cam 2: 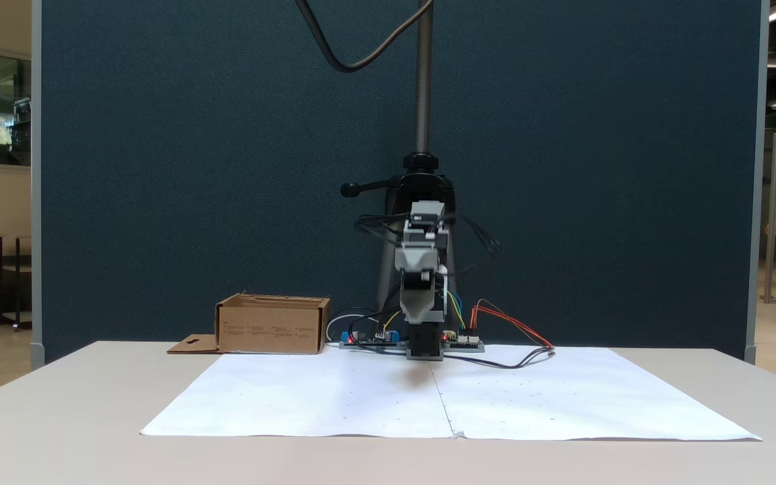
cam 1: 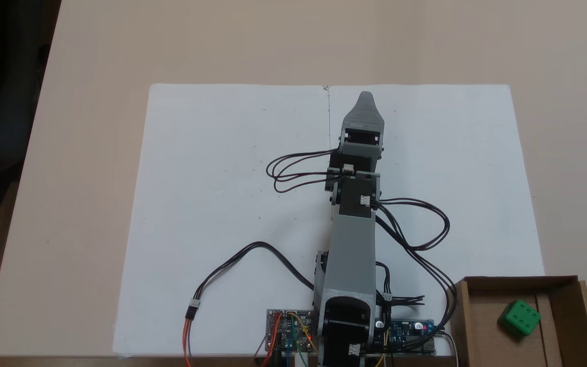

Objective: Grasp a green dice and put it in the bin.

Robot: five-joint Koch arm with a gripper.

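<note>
The green dice lies inside the bin, a brown cardboard box at the lower right of a fixed view, with its hang-hole flap on the right. From the front, the bin stands left of the arm's base and its walls hide the dice. My gripper reaches out over the white paper, far from the bin, with nothing seen in it. Its jaws lie one over the other, so one grey tip shows. From the front the gripper points at the camera and is blurred.
Two white paper sheets cover the middle of the beige table. Black cables loop off the arm's sides. Circuit boards and coloured wires sit at the arm's base. A camera stand rises behind, before a dark blue partition.
</note>
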